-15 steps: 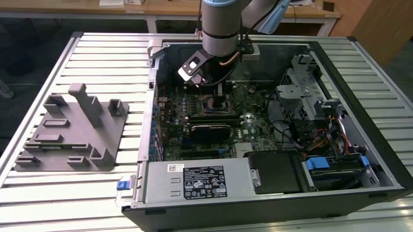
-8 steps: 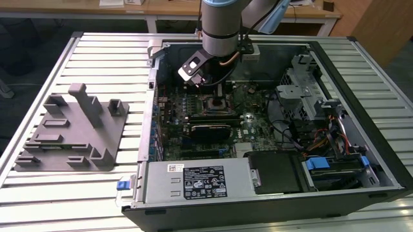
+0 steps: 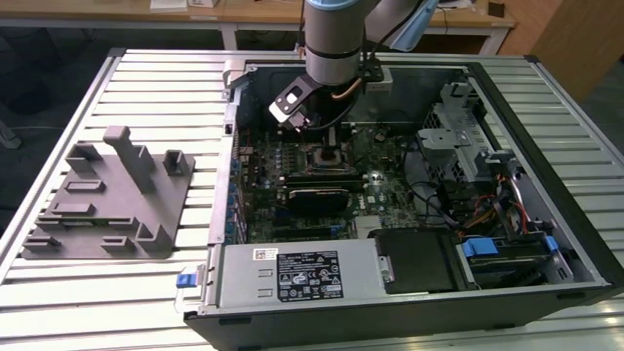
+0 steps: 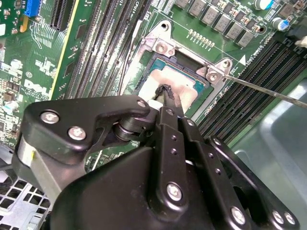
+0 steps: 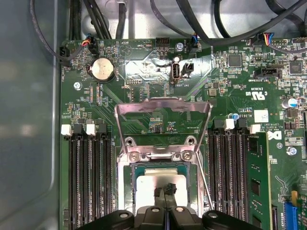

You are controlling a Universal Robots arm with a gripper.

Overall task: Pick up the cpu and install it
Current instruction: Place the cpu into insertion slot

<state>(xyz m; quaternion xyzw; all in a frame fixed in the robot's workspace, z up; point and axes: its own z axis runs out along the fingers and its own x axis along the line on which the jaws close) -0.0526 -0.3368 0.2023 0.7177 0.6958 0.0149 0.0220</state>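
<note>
cpu lies flat in the square socket mid green motherboard, between the black ram slot banks. matte silvery top plate, pale rim. shiny metal load plate is hinged open. gripper has its black jaws pressed together, tips on the cpu's top, not pinching it.

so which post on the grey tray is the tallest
The tall narrow post in the far half of the grey tray; it rises well above the short blocks around it.
</note>
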